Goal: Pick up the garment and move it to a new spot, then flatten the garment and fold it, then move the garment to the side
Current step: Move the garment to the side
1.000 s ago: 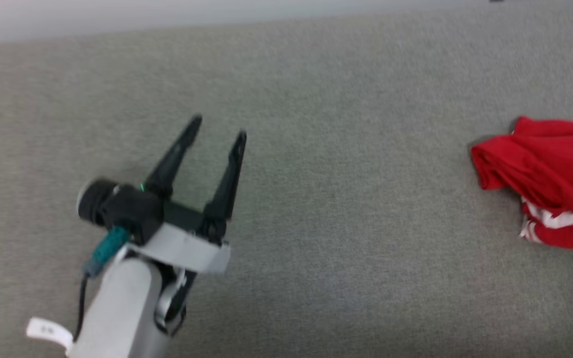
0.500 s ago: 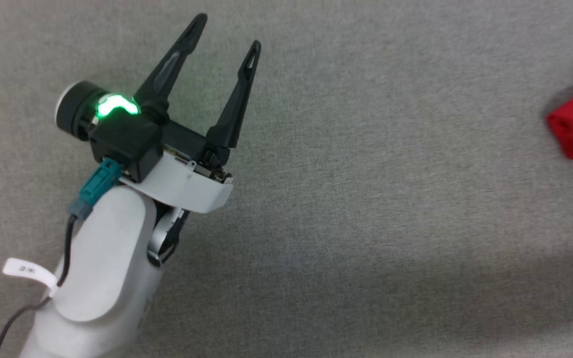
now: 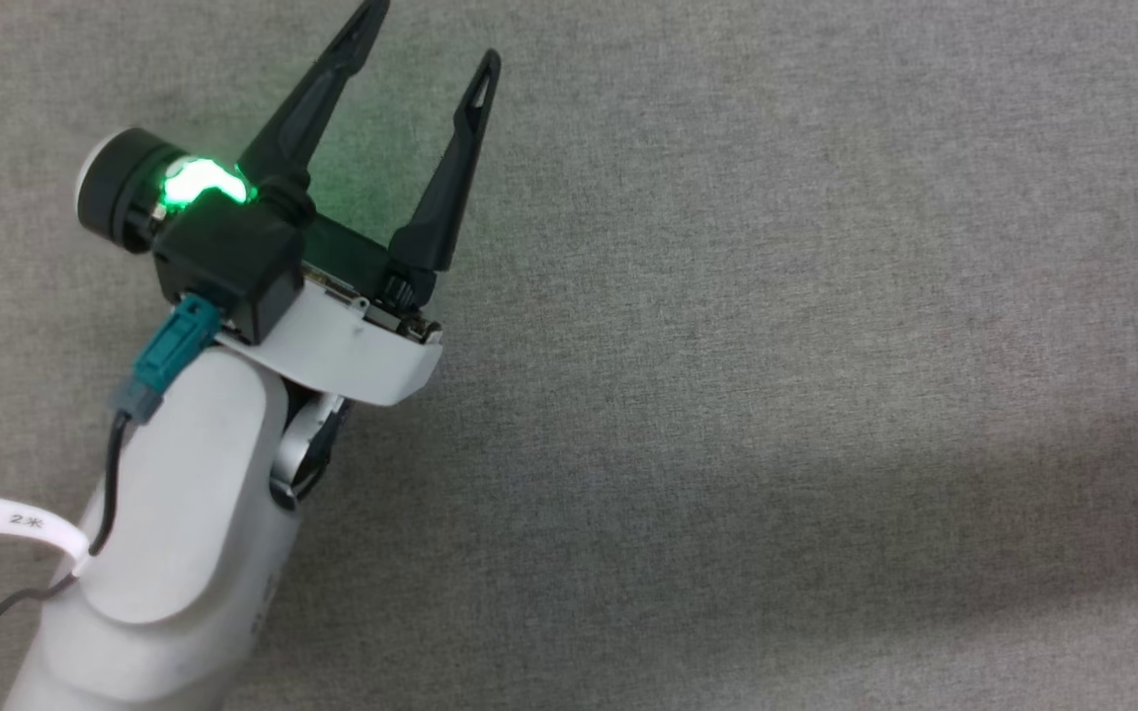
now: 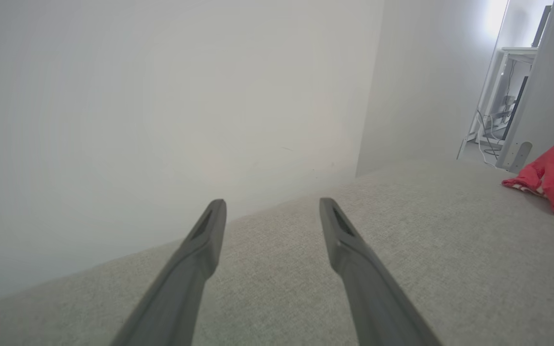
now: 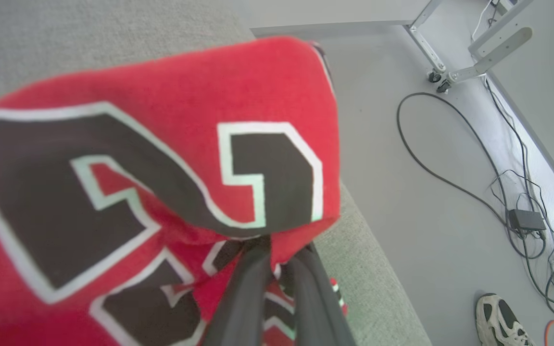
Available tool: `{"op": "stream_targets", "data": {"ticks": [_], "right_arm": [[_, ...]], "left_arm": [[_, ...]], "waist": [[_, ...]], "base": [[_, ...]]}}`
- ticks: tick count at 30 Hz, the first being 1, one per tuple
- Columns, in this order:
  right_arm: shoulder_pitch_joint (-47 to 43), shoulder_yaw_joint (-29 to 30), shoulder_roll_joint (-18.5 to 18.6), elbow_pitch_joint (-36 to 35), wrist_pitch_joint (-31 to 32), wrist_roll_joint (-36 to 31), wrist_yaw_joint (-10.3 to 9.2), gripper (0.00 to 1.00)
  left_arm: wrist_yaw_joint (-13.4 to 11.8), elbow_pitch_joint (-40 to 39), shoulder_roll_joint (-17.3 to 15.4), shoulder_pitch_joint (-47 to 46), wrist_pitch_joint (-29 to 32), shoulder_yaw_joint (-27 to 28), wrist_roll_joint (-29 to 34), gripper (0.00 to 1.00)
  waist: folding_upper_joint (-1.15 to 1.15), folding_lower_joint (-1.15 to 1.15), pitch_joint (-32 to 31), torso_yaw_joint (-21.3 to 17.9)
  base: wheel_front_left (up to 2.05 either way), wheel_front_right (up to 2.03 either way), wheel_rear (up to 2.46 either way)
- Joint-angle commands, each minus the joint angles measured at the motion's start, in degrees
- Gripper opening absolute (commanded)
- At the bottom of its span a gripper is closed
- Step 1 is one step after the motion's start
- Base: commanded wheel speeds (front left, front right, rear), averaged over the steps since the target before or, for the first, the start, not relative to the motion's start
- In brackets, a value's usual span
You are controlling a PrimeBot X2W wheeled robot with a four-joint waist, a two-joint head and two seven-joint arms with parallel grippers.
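A: Which step is judged to be in hand?

B: The final setting-down at the side, it seems. The red jersey-style garment with black, white-outlined numerals [image 5: 171, 81] is pinched by a bunched fold between the narrowed fingers of the right gripper [image 5: 279, 250]. It is found at the right edge of the grey fabric-covered worktop [image 5: 89, 33], with the pale floor [image 5: 426, 250] just beyond. Whether it has been lifted clear cannot be told.

A: And the other arm?

B: The left gripper [image 3: 429, 35] is held wide and empty over bare worktop, well apart from the garment.

A: What is called for next?

B: Judged from this, the cloth must be released where it is, at the right side of the worktop. Both grippers would then be drawn back empty.

A: Are any containers to be noted?

B: None is made out; the garment is borne by the worktop and the right gripper
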State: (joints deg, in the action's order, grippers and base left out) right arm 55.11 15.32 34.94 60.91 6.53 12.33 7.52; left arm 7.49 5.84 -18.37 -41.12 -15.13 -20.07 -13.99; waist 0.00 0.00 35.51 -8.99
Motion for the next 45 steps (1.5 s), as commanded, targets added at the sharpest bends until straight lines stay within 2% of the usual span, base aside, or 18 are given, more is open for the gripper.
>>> {"op": "stream_targets", "data": {"ticks": [1, 7, 8, 10, 11, 14, 20, 27, 32, 38, 45], "right_arm": [[0.7, 0.1, -0.4, 0.4, -0.3, -0.4, -0.07, 0.0], [3.5, 0.5, -0.9, 5.2, -3.5, -2.4, -0.07, 0.0], [3.9, 0.5, -0.9, 5.8, -3.9, -2.7, -0.07, 0.05], [4.6, 0.3, -0.8, 6.4, -5.5, -3.1, -0.07, 0.87], [4.8, 0.0, -0.7, 6.7, -6.0, -3.4, -0.07, 1.0], [4.9, -2.2, -1.3, 7.1, -6.1, -3.5, -0.07, 1.0], [2.1, -10.9, -2.0, 3.5, -5.2, -0.6, -0.07, 1.0], [-7.3, -24.4, -5.2, -7.8, -4.5, 9.1, -0.07, 1.0], [-14.9, -31.4, -6.3, -16.5, -7.5, 15.1, -0.07, 1.0], [-19.6, -33.4, -8.9, -21.9, -12.8, 18.9, -0.07, 1.0], [-23.5, -31.8, -12.8, -22.2, -18.6, 18.9, -0.07, 1.0]], "left_arm": [[0.0, -0.1, -0.1, -0.5, 0.0, -0.1, 0.5, 1.0], [0.0, 0.3, -0.1, -0.4, 0.0, -0.2, 0.5, 1.0], [0.0, 0.5, 0.0, -0.3, 0.0, -0.2, 0.5, 1.0], [0.0, 0.8, 0.5, 0.0, 0.0, -0.1, 0.3, 1.0], [0.0, 1.0, 0.7, 0.4, 0.0, 0.0, 0.1, 1.0], [0.0, 1.6, 1.2, 2.0, 0.0, 0.7, -0.2, 1.0], [0.0, 2.4, 2.8, 6.9, 0.0, 2.9, -1.3, 1.0], [0.0, 4.7, 4.6, 15.1, 0.0, 6.5, -2.4, 1.0], [0.0, 6.7, 5.1, 20.1, 0.0, 9.2, -3.1, 1.0], [0.0, 8.4, 4.8, 25.1, 0.0, 13.2, -4.3, 1.0], [0.0, 9.3, 4.9, 30.6, 0.0, 18.0, -2.7, 1.0]], "waist": [[0.0, 0.0, 0.2, 0.0], [0.0, 0.0, 0.5, -0.6], [0.0, 0.0, 0.3, -0.7], [0.0, 0.0, -0.4, -0.8], [0.0, 0.0, -0.9, -0.8], [0.0, 0.0, -3.2, -0.7], [0.0, 0.0, -9.7, 0.2], [0.0, 0.0, -17.5, 2.9], [0.0, 0.0, -21.7, 4.9], [0.0, 0.0, -26.2, 5.9], [0.0, 0.0, -31.4, 6.9]], "base": [[0.0, 0.0, 0.0], [0.0, 0.0, 0.0], [0.0, 0.0, 0.0], [0.0, 0.0, 0.0], [0.0, 0.0, 0.0], [0.0, 0.0, 0.0], [0.0, 0.0, 0.0], [0.0, 0.0, 0.0], [0.0, 0.0, 0.0], [0.0, 0.0, 0.0], [0.0, 0.0, 0.0]]}}
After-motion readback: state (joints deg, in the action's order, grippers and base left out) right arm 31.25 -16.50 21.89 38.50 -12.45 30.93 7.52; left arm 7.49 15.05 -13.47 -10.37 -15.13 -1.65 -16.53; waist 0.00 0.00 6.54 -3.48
